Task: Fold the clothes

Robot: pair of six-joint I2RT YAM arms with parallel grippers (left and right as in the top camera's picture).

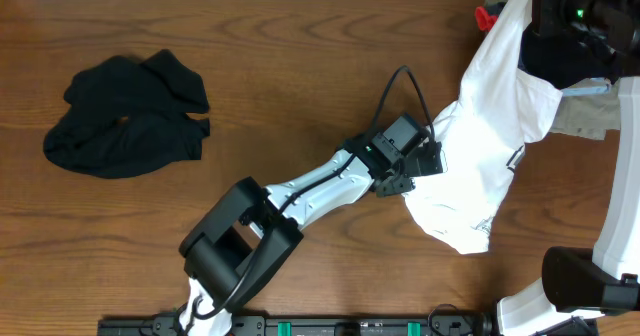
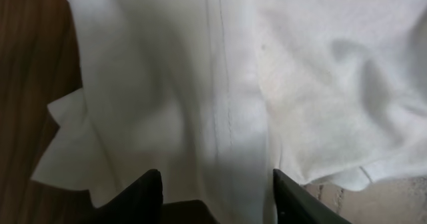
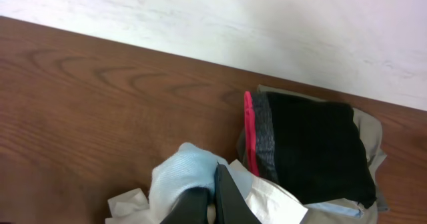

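The table [image 1: 300, 56] is lit evenly from above, and only soft shadows are cast beside the black garment [image 1: 120, 126]. In the left wrist view the white cloth [image 2: 233, 84] is shown clearly enough to see its stitching, with grey shadow in its folds. The far wall [image 3: 267, 24] is slightly washed out.

No legible text; dark marks on white garment [image 1: 490, 126] unreadable.
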